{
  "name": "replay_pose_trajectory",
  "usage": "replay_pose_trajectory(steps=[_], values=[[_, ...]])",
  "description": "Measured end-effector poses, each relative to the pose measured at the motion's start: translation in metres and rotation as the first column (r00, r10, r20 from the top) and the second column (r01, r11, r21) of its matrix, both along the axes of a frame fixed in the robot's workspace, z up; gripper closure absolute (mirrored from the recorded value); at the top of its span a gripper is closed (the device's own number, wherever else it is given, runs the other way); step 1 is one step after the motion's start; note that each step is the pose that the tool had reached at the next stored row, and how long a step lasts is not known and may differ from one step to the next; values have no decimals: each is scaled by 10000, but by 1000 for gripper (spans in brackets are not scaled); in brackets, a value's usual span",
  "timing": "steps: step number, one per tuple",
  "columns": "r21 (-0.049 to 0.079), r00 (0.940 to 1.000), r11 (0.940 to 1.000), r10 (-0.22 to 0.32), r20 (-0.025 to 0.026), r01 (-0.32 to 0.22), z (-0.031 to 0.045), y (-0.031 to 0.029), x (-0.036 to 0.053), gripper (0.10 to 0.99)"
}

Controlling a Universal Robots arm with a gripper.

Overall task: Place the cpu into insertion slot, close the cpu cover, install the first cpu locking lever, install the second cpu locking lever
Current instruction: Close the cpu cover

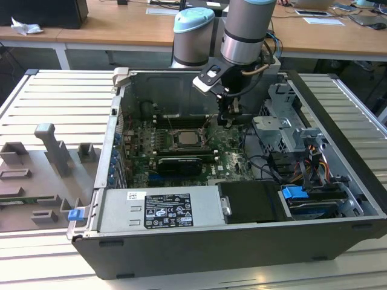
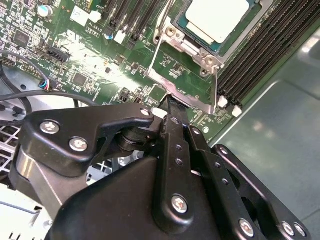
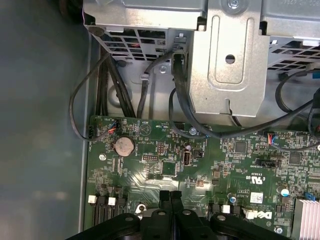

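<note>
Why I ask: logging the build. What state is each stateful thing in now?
cpu: seated in the insertion slot, top uncovered.
cpu cover: open, raised off the slot.
hand: shut, tip by the cover's free edge.
computer case: open, lying on its side.

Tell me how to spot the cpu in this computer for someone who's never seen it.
Look inside the open computer case at the green motherboard. Near its middle, the cpu lies in a silvery-rimmed square socket. It is the only pale, flat metal square; its neighbours are long black memory slots.
</note>
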State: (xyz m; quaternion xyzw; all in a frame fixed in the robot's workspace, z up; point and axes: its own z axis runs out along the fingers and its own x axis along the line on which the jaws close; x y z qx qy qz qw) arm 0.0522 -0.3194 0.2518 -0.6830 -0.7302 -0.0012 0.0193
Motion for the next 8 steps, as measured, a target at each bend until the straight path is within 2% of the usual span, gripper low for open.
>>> replay_pose_trajectory(steps=[8], values=[[1, 10000, 10000, 1, 0, -1, 0, 0, -28, 980]])
